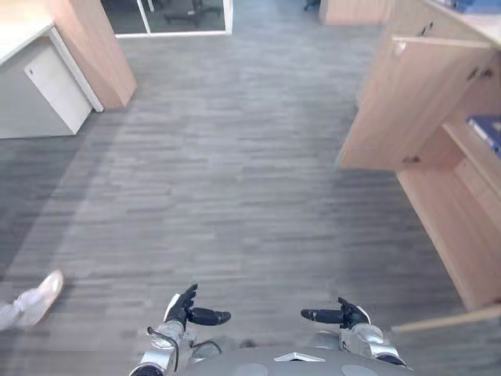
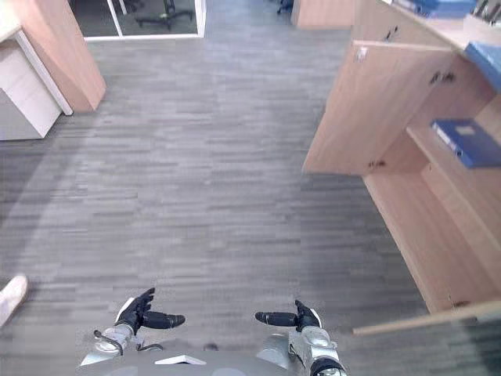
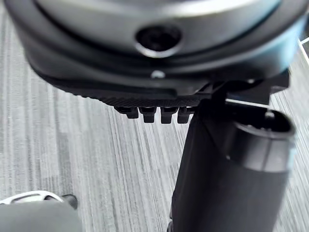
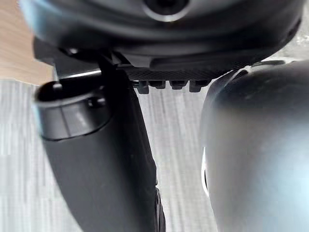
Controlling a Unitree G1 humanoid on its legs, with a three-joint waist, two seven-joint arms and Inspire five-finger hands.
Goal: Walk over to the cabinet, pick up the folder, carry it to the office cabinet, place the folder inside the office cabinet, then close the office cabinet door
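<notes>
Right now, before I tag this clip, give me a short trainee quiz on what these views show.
1. What do the left hand and the right hand hold?
2. Where does the blue folder lie? A: on the floor. B: on a shelf inside the cabinet. C: propped against the door.
3. True or false: the cabinet door stands open.

Key: 1: nothing, both hands are open and empty. 2: B. 3: true.
</notes>
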